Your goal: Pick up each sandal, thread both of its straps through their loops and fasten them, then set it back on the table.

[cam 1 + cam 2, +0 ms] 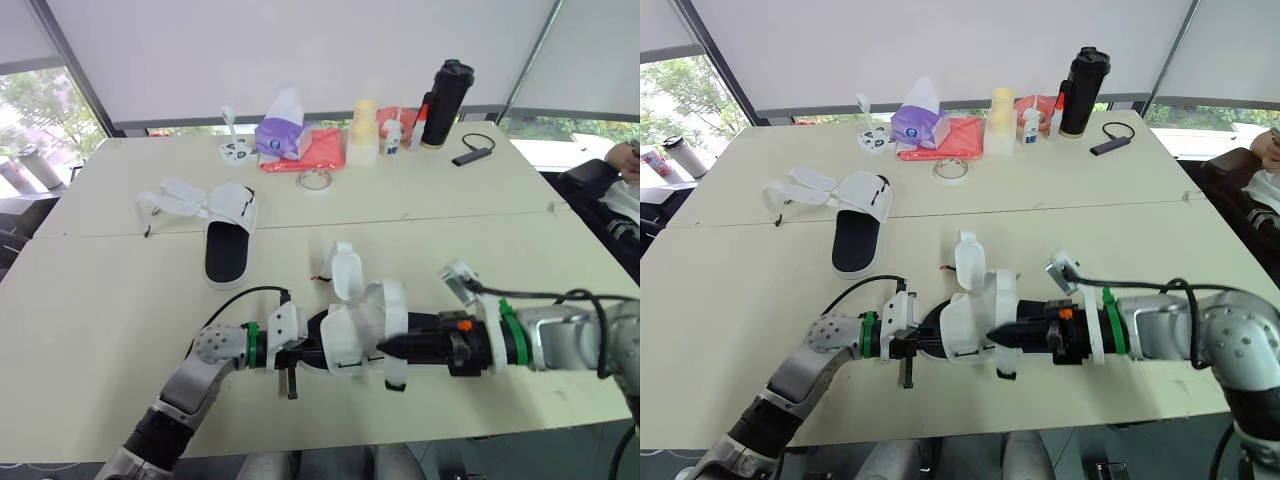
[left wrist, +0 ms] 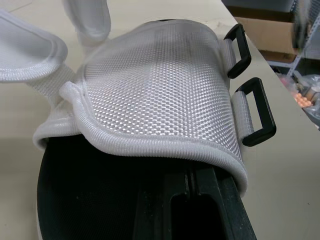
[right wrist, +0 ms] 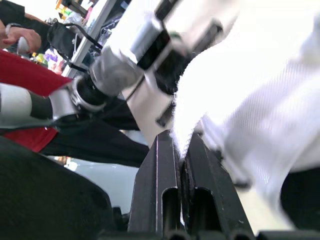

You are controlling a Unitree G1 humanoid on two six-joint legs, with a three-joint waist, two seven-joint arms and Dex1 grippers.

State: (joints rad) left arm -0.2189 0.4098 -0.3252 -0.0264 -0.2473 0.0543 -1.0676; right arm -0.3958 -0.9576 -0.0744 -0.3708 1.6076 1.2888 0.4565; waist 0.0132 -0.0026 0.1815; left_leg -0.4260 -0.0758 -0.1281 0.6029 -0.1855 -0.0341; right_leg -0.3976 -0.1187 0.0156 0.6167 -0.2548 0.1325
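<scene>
Far sandal (image 1: 228,240): flat on the surface (image 1: 100,300), well apart at the left, straps loose, likely awaiting its turn.
Left hand (image 1: 298,352): narrow, clamped on the toe end of the near sandal (image 1: 350,335), seemingly to steady it.
Right hand (image 1: 388,347): pinched shut on a white strap (image 1: 396,318), probably to steer it.
Left wrist view: two black loops (image 2: 255,117), both empty, unreadable from the head.
Right wrist view: strap edge caught between the fingers (image 3: 162,170).

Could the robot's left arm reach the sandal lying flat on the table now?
Probably not yet: the left claw sits inside the held sandal; the path to the flat sandal looks free.
</scene>
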